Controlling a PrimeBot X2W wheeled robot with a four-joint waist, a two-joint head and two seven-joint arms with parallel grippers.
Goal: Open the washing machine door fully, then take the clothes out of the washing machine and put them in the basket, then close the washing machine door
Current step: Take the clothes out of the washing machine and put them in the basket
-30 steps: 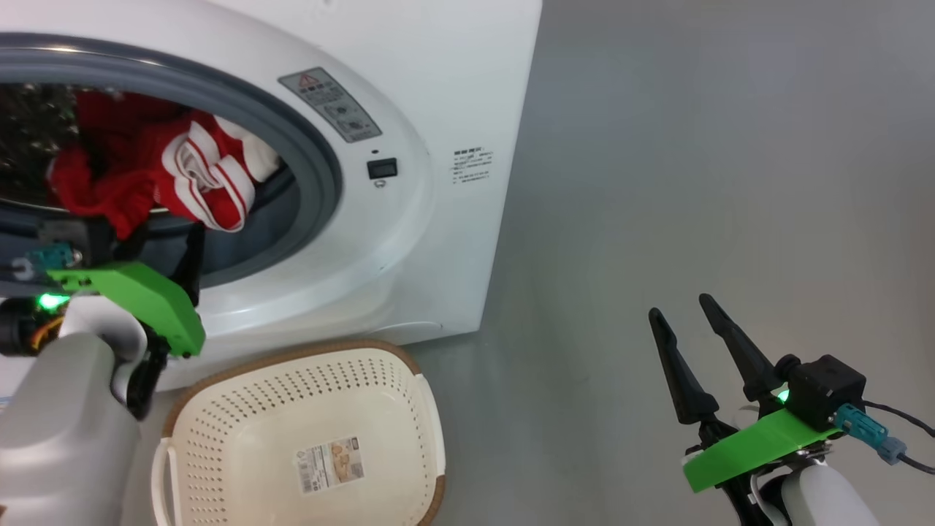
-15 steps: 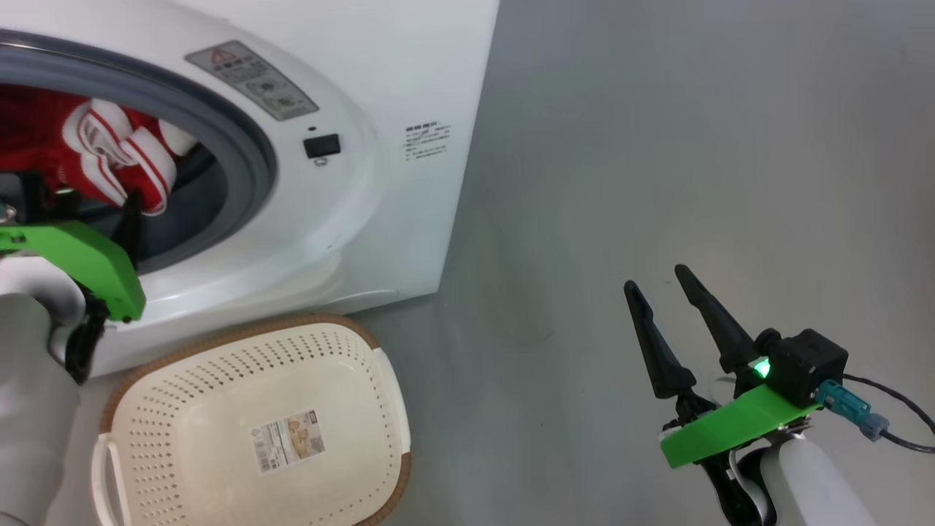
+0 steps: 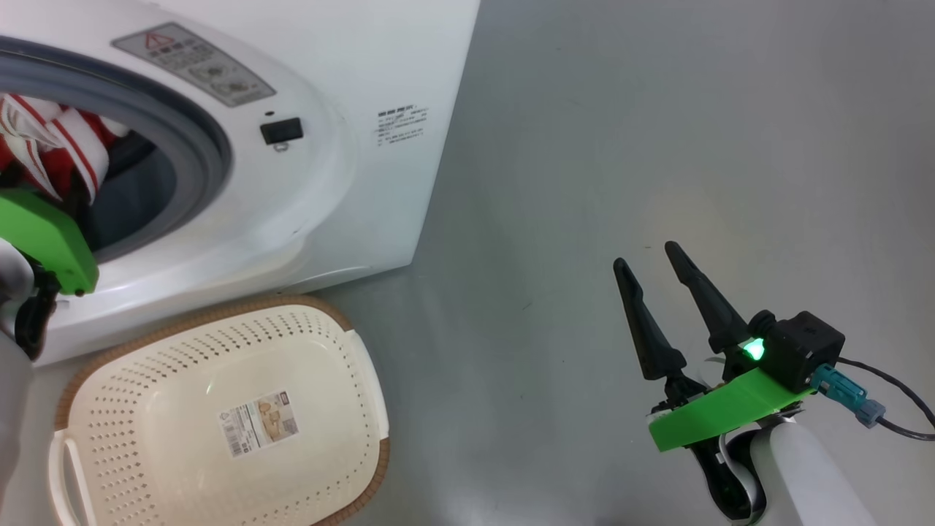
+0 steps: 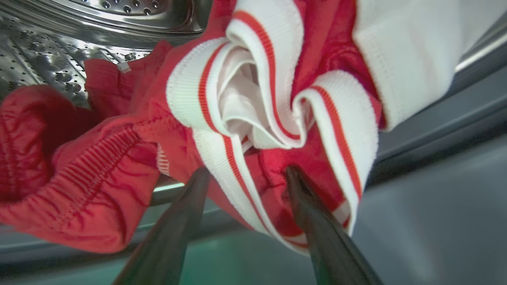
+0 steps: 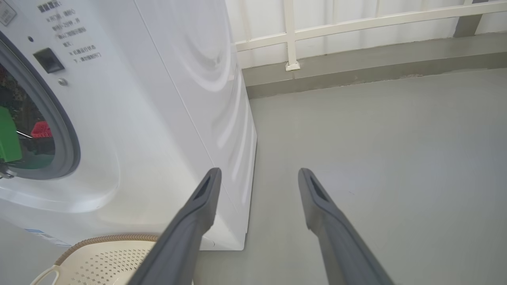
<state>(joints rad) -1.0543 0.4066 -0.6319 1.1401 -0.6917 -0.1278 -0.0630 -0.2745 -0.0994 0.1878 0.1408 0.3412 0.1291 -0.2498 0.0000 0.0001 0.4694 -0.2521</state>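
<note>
Step one judged done: mouth of the washing machine (image 3: 350, 109) exposed, grey rubber ring (image 3: 212, 161) in plain sight. Cannot tell how far the washing machine door is swung. Now at the very start of step two. Clothes (image 4: 257, 118) bunched at the front lip of the perforated drum (image 4: 59, 59), red fabric with white striped trim, spilling toward the ring. Left gripper (image 4: 247, 170) reaching into the mouth, spread wide, not clamped, straddling one fold of the red-and-white trim, tips at or just into the fabric. Contact likely, hard to confirm. No grasp yet. Right gripper (image 3: 646, 256) parked well apart over bare floor (image 3: 657, 146), likewise spread wide, carrying nothing. Basket (image 3: 146, 380) on the floor just in front of the machine, below the mouth, no garment inside, paper label (image 3: 257, 424) on its bottom uncovered. Left to do: close on the fold, pull clear of the ring, drop into the basket, repeat if needed (looks like at least two pieces, a plain red bunch plus the trimmed one), then shut the door. Roughly a third through, judged by steps. Worth watching: fabric snagging on the ring lip during pull-out.
</note>
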